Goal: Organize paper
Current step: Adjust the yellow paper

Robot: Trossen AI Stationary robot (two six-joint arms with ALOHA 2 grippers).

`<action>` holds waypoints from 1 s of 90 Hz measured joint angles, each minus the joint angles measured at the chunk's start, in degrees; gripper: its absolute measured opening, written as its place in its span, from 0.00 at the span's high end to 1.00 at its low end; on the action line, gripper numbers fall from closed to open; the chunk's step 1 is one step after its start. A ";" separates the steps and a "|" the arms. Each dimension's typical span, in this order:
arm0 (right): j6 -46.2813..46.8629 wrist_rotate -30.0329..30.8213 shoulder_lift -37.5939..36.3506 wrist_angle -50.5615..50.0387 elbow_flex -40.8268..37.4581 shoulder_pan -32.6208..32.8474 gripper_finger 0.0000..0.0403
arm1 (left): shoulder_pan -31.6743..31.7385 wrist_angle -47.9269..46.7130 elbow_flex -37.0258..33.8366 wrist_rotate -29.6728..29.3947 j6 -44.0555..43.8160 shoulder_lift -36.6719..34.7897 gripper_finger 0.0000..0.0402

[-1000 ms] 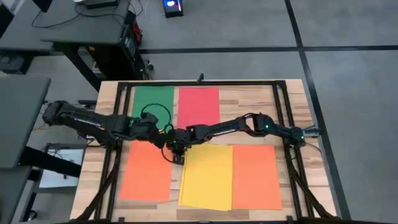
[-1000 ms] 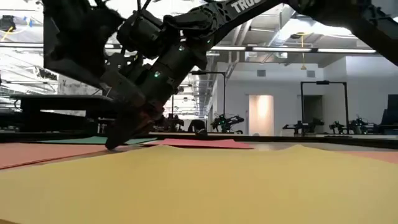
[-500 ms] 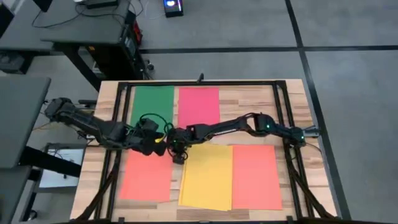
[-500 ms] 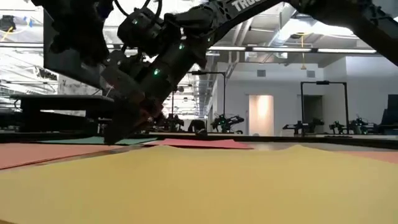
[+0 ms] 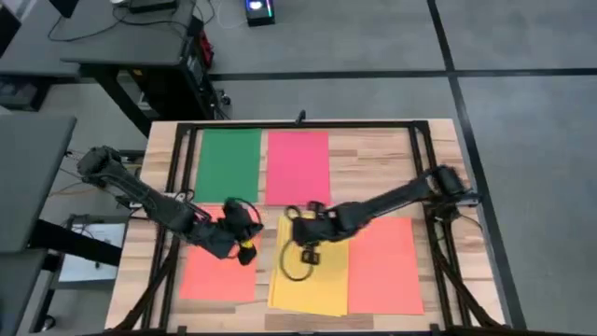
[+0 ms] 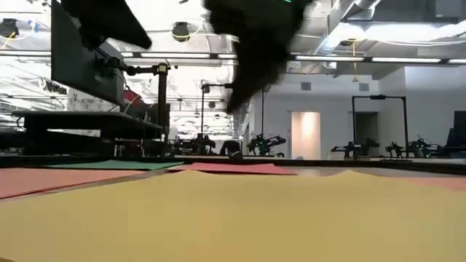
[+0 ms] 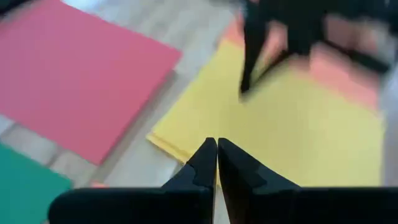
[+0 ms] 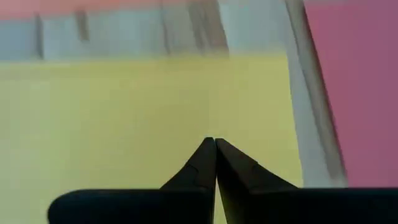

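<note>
Five sheets of paper lie flat on the wooden table: green [image 5: 229, 163] and pink-red [image 5: 298, 166] at the far side, orange [image 5: 216, 269], yellow [image 5: 312, 275] and a second orange [image 5: 384, 266] at the near side. My left gripper [image 5: 244, 250] [image 7: 217, 143] is shut and hovers over the gap between the left orange sheet and the yellow sheet [image 7: 292, 124]. My right gripper [image 5: 308, 254] [image 8: 215, 142] is shut and hangs above the yellow sheet [image 8: 124, 118], near its far end. In the low view it is a dark blur [image 6: 255, 44] well above the paper.
A black metal frame [image 5: 308, 123] runs around the tabletop, with rails along the left and right sides. Bare wood [image 5: 373, 163] shows to the right of the pink-red sheet. Desks and cables stand beyond the table's far left.
My right gripper has lifted off the table at the yellow sheet's far left corner and gone toward the near and right edges, over the yellow sheet. My left gripper has moved toward the near edge, to the left orange sheet's right side. The sheets lie as before.
</note>
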 joint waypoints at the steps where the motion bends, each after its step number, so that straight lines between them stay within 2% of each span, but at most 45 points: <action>1: 0.67 0.00 -0.59 0.40 -1.09 0.23 1.00 | 0.07 0.51 0.00 0.59 0.45 0.81 1.00; 14: 10.77 -0.73 -3.38 3.55 -9.24 3.32 1.00 | 1.24 2.93 1.63 9.63 3.87 11.18 1.00; 37: 14.50 -2.81 4.57 3.20 -7.33 6.04 1.00 | 2.06 -2.74 8.34 17.86 6.29 22.09 1.00; 63: 14.23 -4.39 7.29 4.00 -4.90 4.69 1.00 | 2.14 -8.69 9.79 22.46 6.68 21.58 1.00; 76: 10.16 -4.51 7.50 4.85 -4.31 3.40 1.00 | 2.09 -13.74 9.73 23.70 5.99 21.22 1.00; 90: 7.26 -5.32 7.68 4.90 -3.47 2.25 1.00 | 2.26 -13.96 9.75 24.85 9.09 21.19 1.00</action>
